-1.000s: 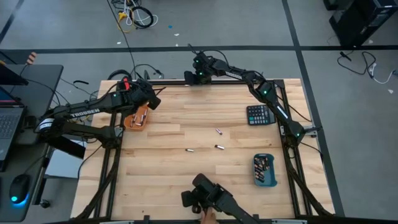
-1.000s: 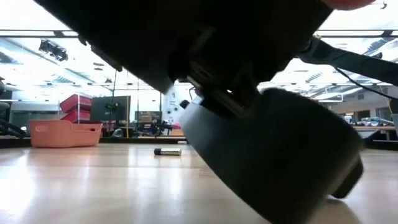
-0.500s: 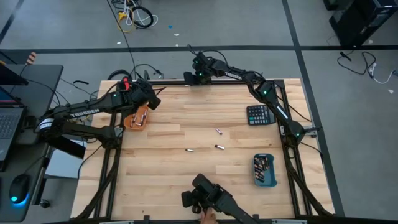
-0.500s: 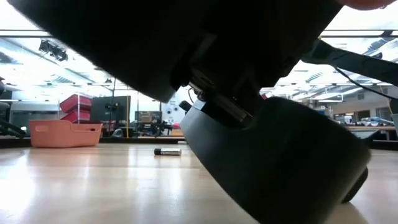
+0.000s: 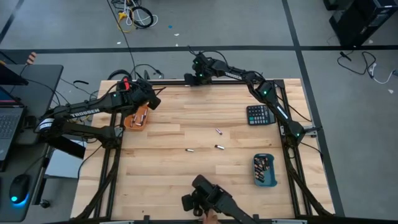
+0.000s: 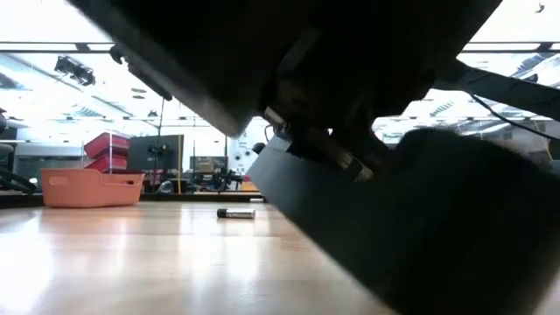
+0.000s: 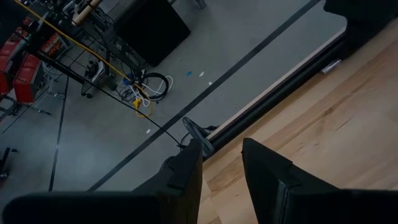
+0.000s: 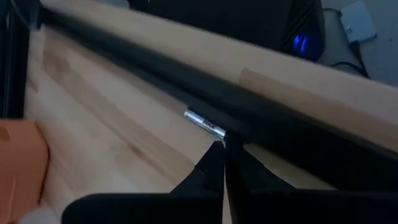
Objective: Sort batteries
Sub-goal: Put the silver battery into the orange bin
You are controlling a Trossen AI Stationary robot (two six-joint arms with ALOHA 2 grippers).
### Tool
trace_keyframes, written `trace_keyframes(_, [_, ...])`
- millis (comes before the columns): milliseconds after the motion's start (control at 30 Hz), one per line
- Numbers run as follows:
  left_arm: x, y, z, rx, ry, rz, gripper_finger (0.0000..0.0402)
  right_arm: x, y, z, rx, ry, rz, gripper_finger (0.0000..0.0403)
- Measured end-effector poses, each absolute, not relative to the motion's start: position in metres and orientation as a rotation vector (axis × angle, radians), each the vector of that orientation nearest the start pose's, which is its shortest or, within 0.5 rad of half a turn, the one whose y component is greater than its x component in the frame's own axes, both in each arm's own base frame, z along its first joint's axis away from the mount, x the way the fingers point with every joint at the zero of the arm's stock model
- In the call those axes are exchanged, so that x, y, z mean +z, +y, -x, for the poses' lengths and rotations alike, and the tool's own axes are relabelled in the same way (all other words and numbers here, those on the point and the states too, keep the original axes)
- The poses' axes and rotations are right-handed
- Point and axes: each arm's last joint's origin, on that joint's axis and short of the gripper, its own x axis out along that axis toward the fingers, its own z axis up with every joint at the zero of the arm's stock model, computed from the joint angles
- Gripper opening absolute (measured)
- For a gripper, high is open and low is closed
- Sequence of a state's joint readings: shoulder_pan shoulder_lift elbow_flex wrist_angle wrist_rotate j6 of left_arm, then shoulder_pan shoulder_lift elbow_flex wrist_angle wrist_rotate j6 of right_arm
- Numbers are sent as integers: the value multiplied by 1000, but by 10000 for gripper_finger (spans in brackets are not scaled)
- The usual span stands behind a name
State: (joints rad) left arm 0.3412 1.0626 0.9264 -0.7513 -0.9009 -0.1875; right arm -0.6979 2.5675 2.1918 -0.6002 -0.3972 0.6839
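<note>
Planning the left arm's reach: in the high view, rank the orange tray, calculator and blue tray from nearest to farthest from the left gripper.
1. Orange tray, just beside the left gripper.
2. Calculator, across the table on the right.
3. Blue tray, right side, near edge.

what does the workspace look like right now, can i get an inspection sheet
surface: wooden table in a black frame, mostly bare
job's things: three loose batteries mid-table; more in the orange tray and the blue tray
clutter: black calculator near the right edge; dark gripper-like device held by a person's hand at the near edge
grippers: left gripper over the orange tray, jaws apart, nothing between them; right gripper at the far edge, jaws shut, empty
cables: yellow and black coil on the floor beyond the table
surroundings: grey floor; laptop and mouse on a side desk
</note>
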Motion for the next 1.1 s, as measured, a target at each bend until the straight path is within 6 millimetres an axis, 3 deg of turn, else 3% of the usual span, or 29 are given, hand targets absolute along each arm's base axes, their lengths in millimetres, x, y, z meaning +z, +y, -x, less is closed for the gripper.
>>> trace_keyframes(300, [294,87,-178,1231,792,-108,113,142,-334,-426,-269,748,-1228,2])
trace_keyframes(600, [294,87,-178,1205,796,-93,113,150,-332,-429,-333,736,-1139,1])
trace_keyframes(867, [292,86,-180,1116,820,-71,113,136,-329,-417,-548,894,-1042,0])
trace_keyframes(1100, [291,85,-181,1091,825,-61,113,138,-330,-419,-399,899,-860,1])
